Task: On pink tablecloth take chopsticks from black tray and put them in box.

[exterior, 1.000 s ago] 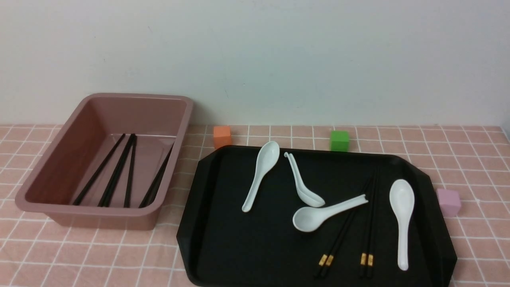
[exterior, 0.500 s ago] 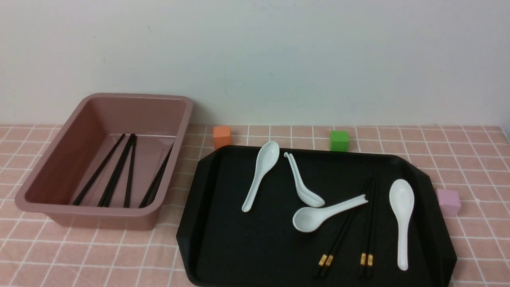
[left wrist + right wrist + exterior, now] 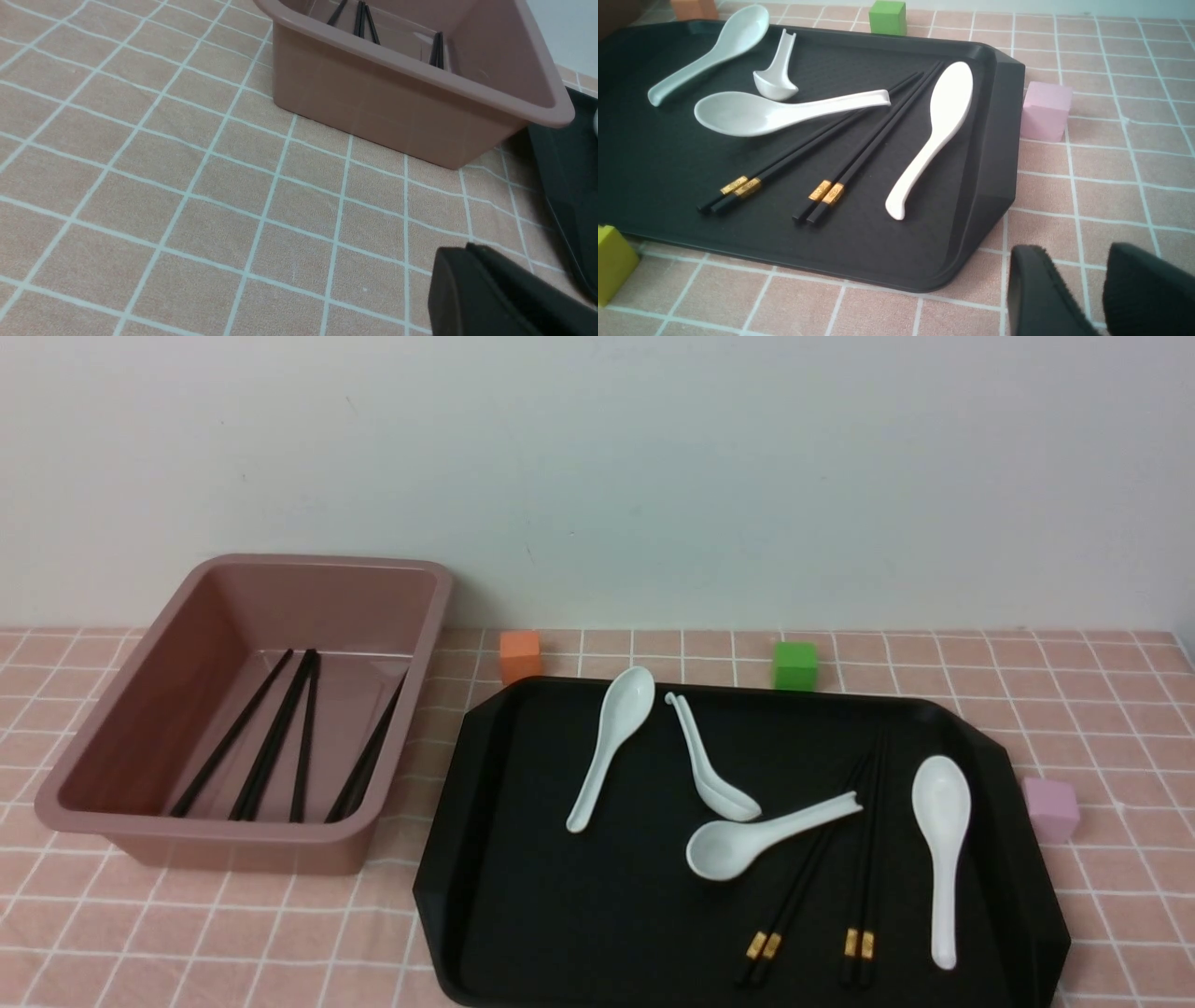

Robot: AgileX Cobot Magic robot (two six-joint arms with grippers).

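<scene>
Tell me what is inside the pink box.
Inside the box lie several black chopsticks, loose on its floor. Its near wall hides their lower ends, so the count stays unsure.

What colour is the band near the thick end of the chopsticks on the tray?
Gold, clearest in the right wrist view on the chopsticks.

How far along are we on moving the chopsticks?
Done: several chopsticks already lie in the box. In hand: nothing; the right gripper sits open beside the black tray. Left: two pairs on the tray, one under a white spoon.
</scene>
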